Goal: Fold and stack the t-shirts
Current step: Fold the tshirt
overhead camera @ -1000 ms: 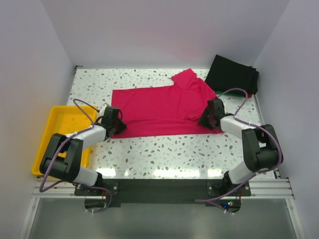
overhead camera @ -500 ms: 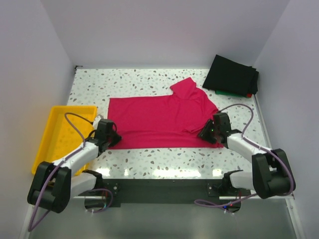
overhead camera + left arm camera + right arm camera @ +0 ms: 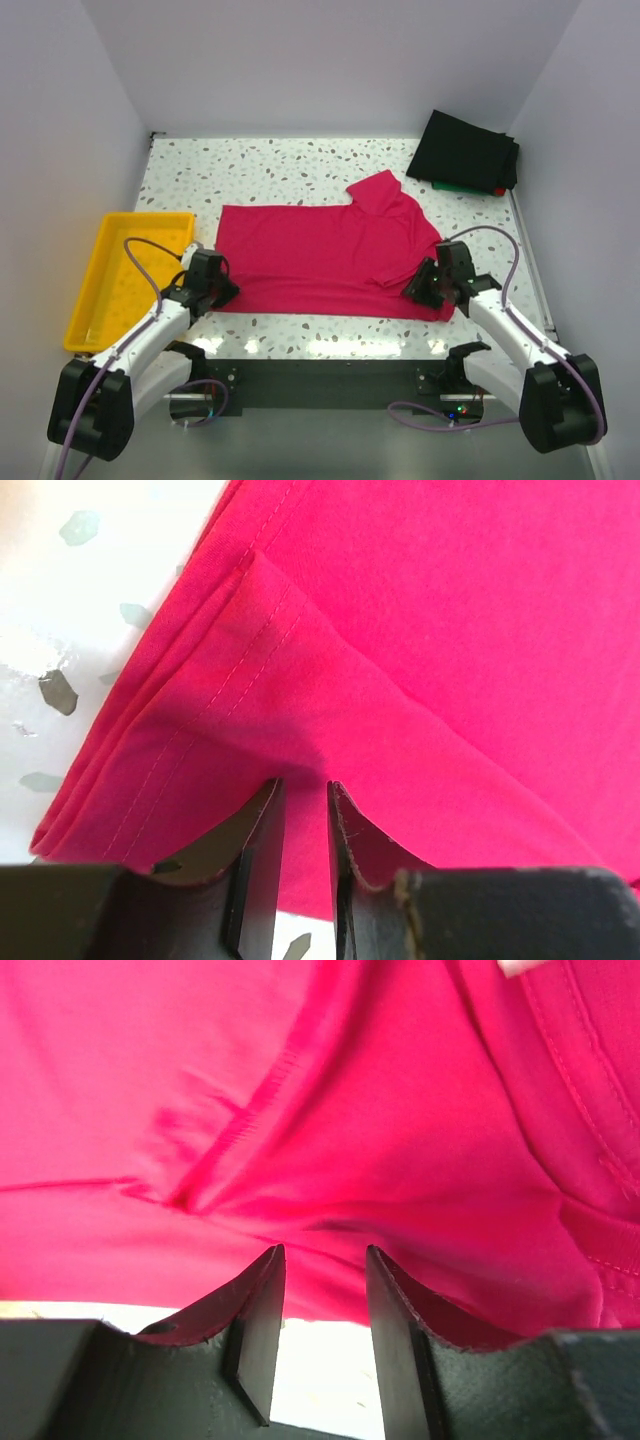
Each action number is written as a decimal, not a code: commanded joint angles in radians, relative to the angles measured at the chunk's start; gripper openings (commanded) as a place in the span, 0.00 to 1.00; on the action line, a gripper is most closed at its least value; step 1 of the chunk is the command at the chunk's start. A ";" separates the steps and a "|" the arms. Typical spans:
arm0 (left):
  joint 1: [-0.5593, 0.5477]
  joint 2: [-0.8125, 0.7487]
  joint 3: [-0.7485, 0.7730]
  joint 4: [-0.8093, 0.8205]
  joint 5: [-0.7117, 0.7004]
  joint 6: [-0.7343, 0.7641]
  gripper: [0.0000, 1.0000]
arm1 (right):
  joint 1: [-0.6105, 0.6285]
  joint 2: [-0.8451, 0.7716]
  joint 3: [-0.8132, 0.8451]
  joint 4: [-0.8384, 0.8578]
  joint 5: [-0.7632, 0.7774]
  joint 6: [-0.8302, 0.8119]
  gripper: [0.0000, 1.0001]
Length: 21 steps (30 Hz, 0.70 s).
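A crimson-pink t-shirt (image 3: 320, 255) lies spread across the speckled table, one sleeve folded up at the back right. My left gripper (image 3: 222, 290) is part open on the shirt's near left corner. In the left wrist view the hemmed cloth (image 3: 450, 630) runs between the narrow jaws of my left gripper (image 3: 305, 785). My right gripper (image 3: 418, 290) is part open on the near right edge. In the right wrist view bunched cloth (image 3: 400, 1110) sits between the tips of my right gripper (image 3: 322, 1250), and the white neck tag (image 3: 520, 965) shows at the top. A folded black shirt (image 3: 467, 150) lies at the back right.
A green edge (image 3: 455, 185) and a red corner (image 3: 497, 190) show under the black shirt. A yellow plastic tray (image 3: 125, 270) stands at the left, close to my left arm. White walls close in the table on three sides.
Both grippers have pulled back toward the near edge, dragging the pink shirt's front hem with them. The whole shirt has slid nearer.
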 commanded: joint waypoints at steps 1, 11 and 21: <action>-0.001 0.002 0.075 -0.067 0.016 0.063 0.30 | 0.002 -0.016 0.134 -0.059 0.019 -0.054 0.42; -0.003 0.053 0.230 -0.070 0.095 0.143 0.34 | 0.005 0.096 0.217 -0.008 0.100 -0.074 0.43; -0.003 0.049 0.237 -0.048 0.133 0.157 0.34 | 0.014 0.179 0.153 0.109 0.107 -0.059 0.43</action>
